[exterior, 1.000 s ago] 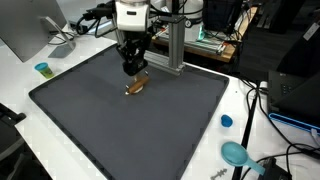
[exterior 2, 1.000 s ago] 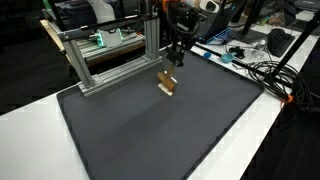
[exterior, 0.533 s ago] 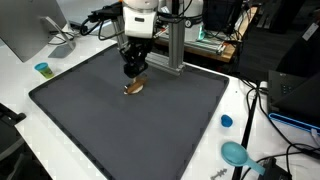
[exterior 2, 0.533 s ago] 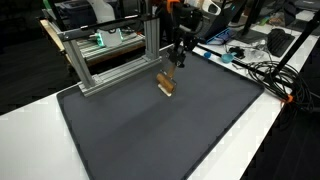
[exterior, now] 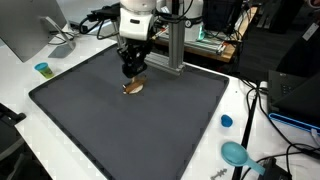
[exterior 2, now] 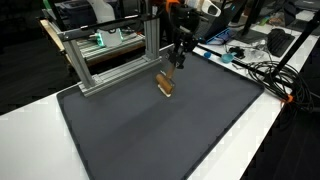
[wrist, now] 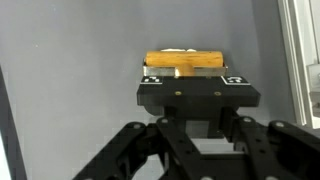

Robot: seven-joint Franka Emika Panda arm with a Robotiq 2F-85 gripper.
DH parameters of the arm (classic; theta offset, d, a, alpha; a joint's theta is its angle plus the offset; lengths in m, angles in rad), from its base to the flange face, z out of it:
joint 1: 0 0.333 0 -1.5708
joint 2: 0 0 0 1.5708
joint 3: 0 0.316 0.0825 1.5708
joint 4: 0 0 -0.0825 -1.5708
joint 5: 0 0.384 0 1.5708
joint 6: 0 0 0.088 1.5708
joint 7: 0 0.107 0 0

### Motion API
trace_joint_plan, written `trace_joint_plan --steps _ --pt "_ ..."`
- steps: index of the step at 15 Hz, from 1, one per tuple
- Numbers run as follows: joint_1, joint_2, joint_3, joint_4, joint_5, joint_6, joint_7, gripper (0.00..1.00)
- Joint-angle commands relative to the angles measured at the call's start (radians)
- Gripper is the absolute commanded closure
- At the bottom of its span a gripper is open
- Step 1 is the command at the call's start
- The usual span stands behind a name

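Observation:
A small wooden roller (exterior: pixel 134 86) (exterior 2: pixel 166 84) sits tilted at the far part of the dark grey mat (exterior: pixel 120 130) (exterior 2: pixel 150 130). My gripper (exterior: pixel 132 73) (exterior 2: pixel 177 64) comes down on it from above, and its fingertips meet the roller's handle. In the wrist view the roller (wrist: pixel 185 63) lies straight across the tips of my gripper (wrist: pixel 193 82), held by its handle just beyond the black finger ends. The jaws stand closed in on the roller. Whether its lower end rests on the mat is hidden.
A metal frame (exterior: pixel 172 45) (exterior 2: pixel 110 55) stands just behind the gripper at the mat's far edge. On the white table (exterior: pixel 245 110) lie a teal cup (exterior: pixel 42 69), a blue cap (exterior: pixel 226 121), a teal scoop (exterior: pixel 236 153) and cables (exterior 2: pixel 265 70).
The gripper and the roller have shifted only slightly sideways over the mat. The jaws have not opened or closed.

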Motion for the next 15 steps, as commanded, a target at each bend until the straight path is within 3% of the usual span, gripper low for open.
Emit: trace_joint_plan --steps 1,12,15 --pt "-0.021 0.107 -0.021 0.036 -0.017 0.018 0.034 0.78" --pt "-0.041 0.171 -0.035 0.104 -0.006 -0.051 0.06 0.78" --pt "-0.047 0.119 -0.028 0.101 0.01 -0.081 0.066 0.78"
